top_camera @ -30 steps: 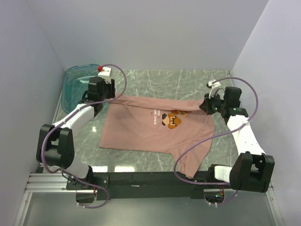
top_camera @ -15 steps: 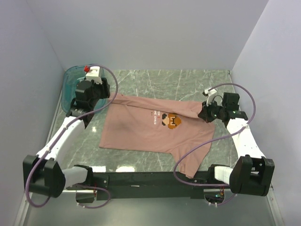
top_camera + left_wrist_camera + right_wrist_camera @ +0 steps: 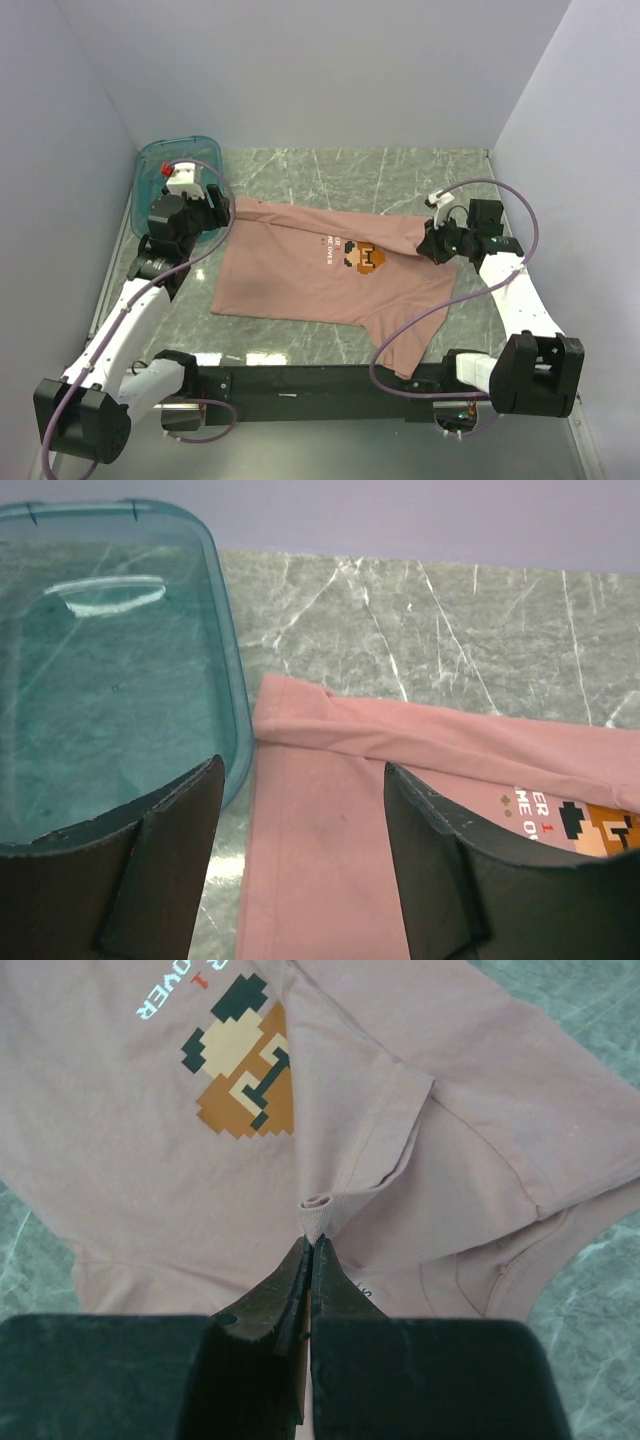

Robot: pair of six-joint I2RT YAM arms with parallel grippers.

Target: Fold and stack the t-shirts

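One shirt point(image 3: 300, 280), dusty pink, lies flat across the middle of the marble surface point(image 3: 400, 170), print point(image 3: 368, 257) up. Far edge is folded over in a long band. One sleeve trails toward the near edge, right of centre.

Left gripper point(image 3: 300, 772): jaws spread, nothing between them, hanging over the shirt's left edge just beside the tub point(image 3: 150, 165).

Right gripper point(image 3: 310, 1248): jaws pressed together, pinching a small ribbed tuck of shirt fabric just right of the print, cloth puckered around the pinch.

Bright even light, min. shadows
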